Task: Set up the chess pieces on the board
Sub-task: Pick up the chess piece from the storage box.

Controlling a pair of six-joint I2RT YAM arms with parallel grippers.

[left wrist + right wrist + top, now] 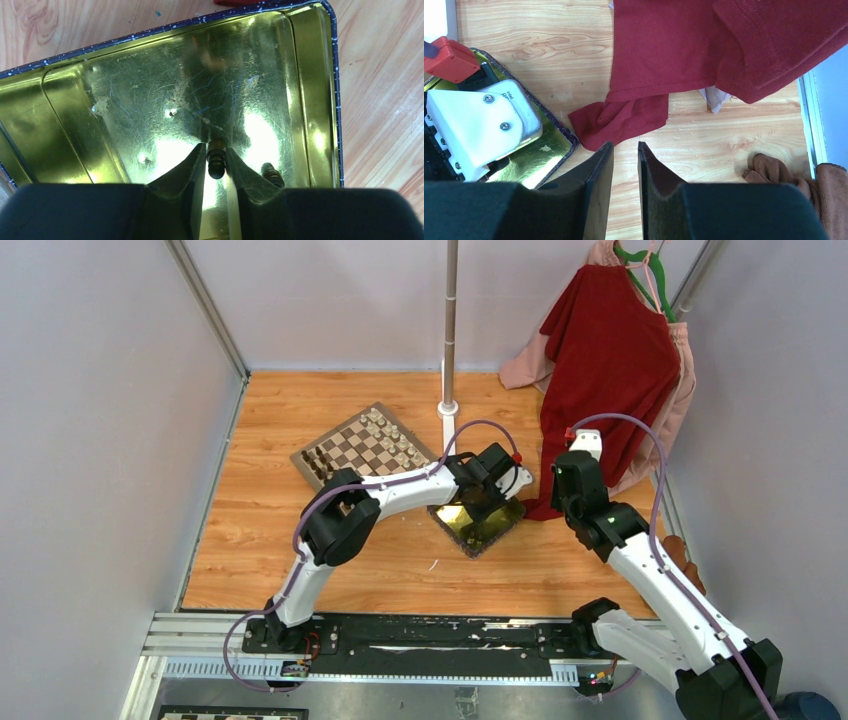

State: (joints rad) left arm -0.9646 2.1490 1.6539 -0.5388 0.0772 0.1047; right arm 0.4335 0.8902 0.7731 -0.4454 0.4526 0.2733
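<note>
The board (366, 448) lies at the back left with cream and dark pieces (385, 430) in rows on it. My left gripper (216, 155) is down inside the shiny yellow tray (150, 90) and is shut on a dark brown chess piece (216, 160). A second dark piece (272, 174) lies in the tray just right of the fingers. In the top view the left gripper (478, 495) sits over the tray (498, 530). My right gripper (625, 150) hovers over bare wood right of the tray (544, 150), jaws a small gap apart and empty.
A red garment (610, 360) hangs from a hanger at the back right, its sleeve lying on the table (624, 117) next to the tray. A metal pole (450, 330) stands to the right of the board. A brown glove (794, 175) lies at the right edge.
</note>
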